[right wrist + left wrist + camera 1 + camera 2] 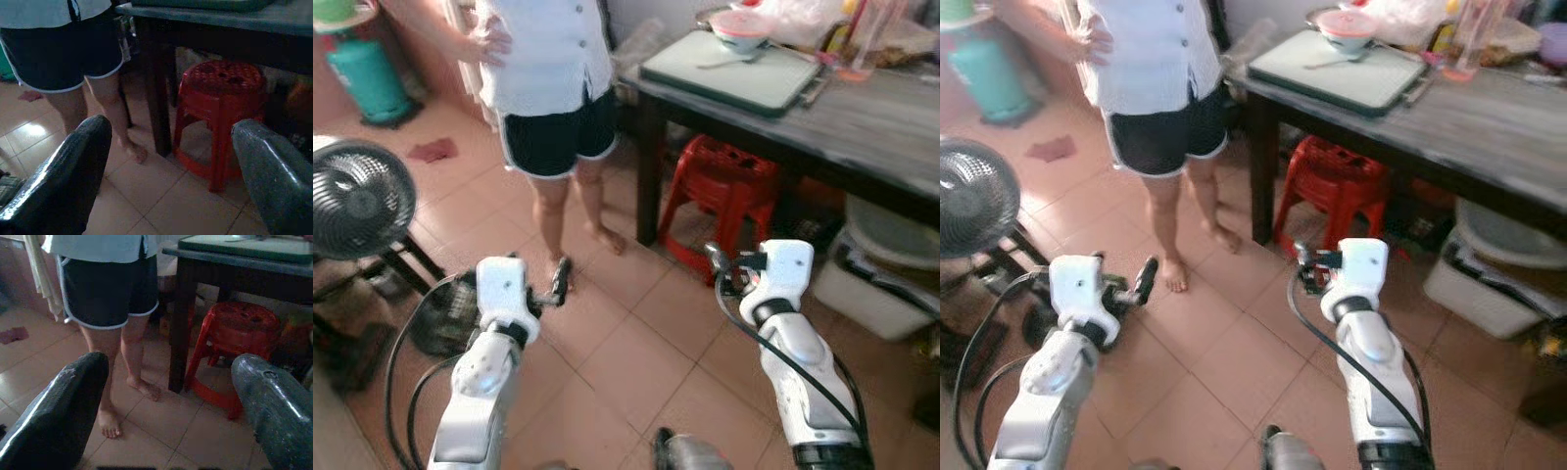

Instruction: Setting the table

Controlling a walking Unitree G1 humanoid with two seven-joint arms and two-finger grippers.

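At the far right of the scene stands a dark wooden table point(862, 127), with a pale green tray point(734, 73) lying flat on its near-left corner. On the far edge of the tray sits a bowl point(739, 29) with a red rim, and a spoon point(724, 63) lies on the tray just beside it. Further right on the table stands a clear pink-tinted cup point(858, 44), among blurred clutter that cannot be made out. Under the table is a red plastic stool point(720, 196), and to its right a white lidded container point(881, 269) rests on the tiled floor point(617, 352).

Left of the table a person point(548, 88) in a white shirt and dark shorts stands barefoot. A black fan point(357, 201) is at the near left, a teal gas cylinder point(367, 78) at the far left.

The left tool point(560, 279) hangs over the floor near the person's feet, fingers spread apart and empty. The right tool point(717, 266) is level with the stool, likewise spread and holding nothing.
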